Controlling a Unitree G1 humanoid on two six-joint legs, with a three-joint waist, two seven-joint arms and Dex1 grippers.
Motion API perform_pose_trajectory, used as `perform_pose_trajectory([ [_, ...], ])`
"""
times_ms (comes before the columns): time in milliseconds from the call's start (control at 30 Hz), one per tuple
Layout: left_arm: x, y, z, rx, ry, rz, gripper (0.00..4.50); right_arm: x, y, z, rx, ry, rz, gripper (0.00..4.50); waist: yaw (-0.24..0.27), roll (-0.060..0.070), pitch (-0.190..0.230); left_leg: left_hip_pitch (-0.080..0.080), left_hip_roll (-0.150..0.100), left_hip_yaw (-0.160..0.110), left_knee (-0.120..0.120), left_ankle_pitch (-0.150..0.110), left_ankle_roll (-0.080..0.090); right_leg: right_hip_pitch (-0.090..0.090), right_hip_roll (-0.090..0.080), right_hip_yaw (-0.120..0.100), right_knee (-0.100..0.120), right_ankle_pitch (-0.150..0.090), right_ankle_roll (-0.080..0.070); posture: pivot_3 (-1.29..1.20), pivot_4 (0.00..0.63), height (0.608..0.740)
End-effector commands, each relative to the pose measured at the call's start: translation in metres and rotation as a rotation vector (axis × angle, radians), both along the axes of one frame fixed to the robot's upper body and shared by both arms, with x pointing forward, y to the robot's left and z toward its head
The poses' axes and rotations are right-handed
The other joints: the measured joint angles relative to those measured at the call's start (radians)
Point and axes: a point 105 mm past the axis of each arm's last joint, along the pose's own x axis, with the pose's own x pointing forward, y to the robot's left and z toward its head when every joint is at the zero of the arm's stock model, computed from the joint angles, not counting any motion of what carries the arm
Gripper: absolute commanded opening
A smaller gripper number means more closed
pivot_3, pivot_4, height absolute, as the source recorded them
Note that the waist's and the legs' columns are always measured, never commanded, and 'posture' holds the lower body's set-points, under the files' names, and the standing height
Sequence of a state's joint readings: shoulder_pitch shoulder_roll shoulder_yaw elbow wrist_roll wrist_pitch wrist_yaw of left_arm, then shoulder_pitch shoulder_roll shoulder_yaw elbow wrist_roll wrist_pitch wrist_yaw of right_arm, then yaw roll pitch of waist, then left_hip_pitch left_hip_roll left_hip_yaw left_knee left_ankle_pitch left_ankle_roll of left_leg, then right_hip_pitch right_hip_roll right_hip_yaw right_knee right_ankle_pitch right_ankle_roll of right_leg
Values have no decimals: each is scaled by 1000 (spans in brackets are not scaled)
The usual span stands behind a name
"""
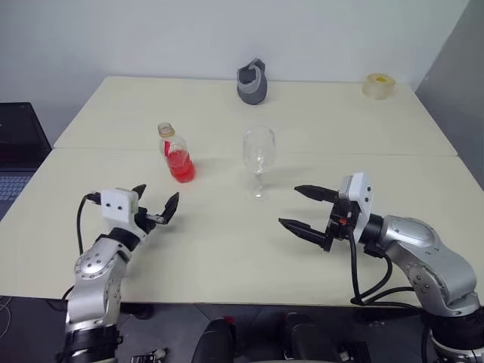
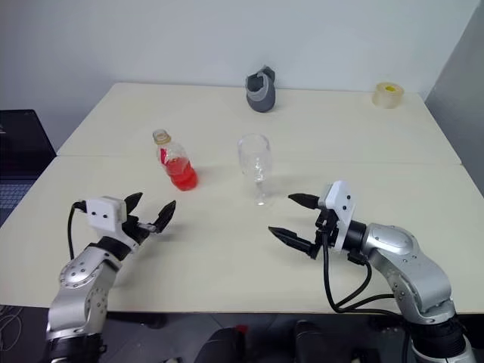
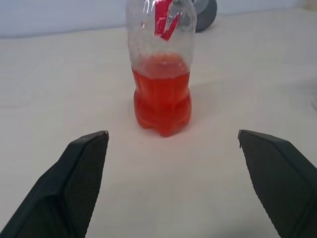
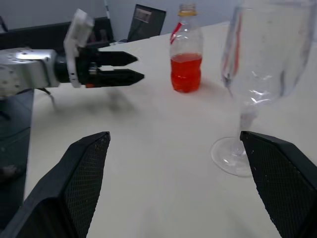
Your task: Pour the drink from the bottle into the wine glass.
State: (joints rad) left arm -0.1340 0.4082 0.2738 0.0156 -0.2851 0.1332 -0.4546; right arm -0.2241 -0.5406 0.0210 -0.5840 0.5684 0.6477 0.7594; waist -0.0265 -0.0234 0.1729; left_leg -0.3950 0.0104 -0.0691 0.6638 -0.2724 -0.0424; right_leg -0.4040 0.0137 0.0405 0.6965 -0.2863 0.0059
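Note:
The bottle [image 1: 175,155] is small and clear, with a yellowish cap and a red label strip. It stands upright left of the table's middle, about a third full of the red drink [image 3: 162,99]. To its right stands the wine glass [image 1: 259,155], clear, stemmed and upright. My left gripper [image 1: 159,195] is open, low over the table just in front of the bottle, which sits apart from it between the finger lines in the left wrist view. My right gripper [image 1: 289,206] is open and empty, to the near right of the glass's foot and not touching it.
A grey jug-like object [image 1: 252,82] stands at the table's far edge. A pale yellow tape roll [image 1: 379,85] sits at the far right corner. A dark laptop [image 1: 19,144] lies off the table's left side. The cream table [image 1: 227,257] has a seam across its middle.

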Motion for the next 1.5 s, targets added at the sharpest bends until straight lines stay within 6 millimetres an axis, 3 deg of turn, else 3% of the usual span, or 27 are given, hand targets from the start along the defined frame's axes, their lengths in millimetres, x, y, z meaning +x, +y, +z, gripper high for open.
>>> perform_pose_trajectory([
  [33, 18, 0, 17, 23, -74, 25, 4500, -14, 7, 18, 15, -40, 61, 4475, 1, 0, 0, 0, 0, 0, 0, 0, 0, 0, 0, 0, 0, 0, 0, 0, 150, 740],
  [433, 70, -13, 23, 53, -73, -15, 4500, -21, 10, 20, 0, -45, 60, 4475, 0, -1, 0, -1, 0, -1, 0, 0, 0, 0, 0, -1, 0, 0, 0, 0, 150, 740],
  [933, 97, -26, 17, -31, -40, -67, 4500, -21, 12, 27, 27, -69, 49, 4475, 0, -1, 0, -2, -1, -2, 1, 0, 0, 0, 0, -2, 0, 0, 0, 0, 150, 740],
  [1033, 99, -27, 19, -48, -44, -73, 3879, -21, 12, 26, 33, -60, 43, 4500, 0, -1, 0, -2, -1, -2, 1, 0, 0, 0, 0, -3, 0, 0, 0, 0, 150, 740],
  [1233, 102, -27, 26, -57, -60, -86, 2098, -19, 13, 24, 36, -59, 37, 4500, 0, -1, 0, -3, -2, -2, 1, 0, 0, 0, 0, -3, 0, 0, 0, 0, 150, 740],
  [1367, 100, -26, 28, -43, -72, -99, 1428, -17, 13, 25, 43, -76, 24, 4500, 0, -1, 0, -3, -2, -3, 1, 0, 0, 0, 0, -3, 0, 0, 0, 0, 150, 740],
  [1500, 97, -40, 45, 20, -142, -158, 982, -14, 12, 34, 80, -102, -9, 4500, 0, -2, 0, -3, -1, -3, 1, 0, 0, 0, 0, -3, 0, 0, 0, 0, 150, 740],
])
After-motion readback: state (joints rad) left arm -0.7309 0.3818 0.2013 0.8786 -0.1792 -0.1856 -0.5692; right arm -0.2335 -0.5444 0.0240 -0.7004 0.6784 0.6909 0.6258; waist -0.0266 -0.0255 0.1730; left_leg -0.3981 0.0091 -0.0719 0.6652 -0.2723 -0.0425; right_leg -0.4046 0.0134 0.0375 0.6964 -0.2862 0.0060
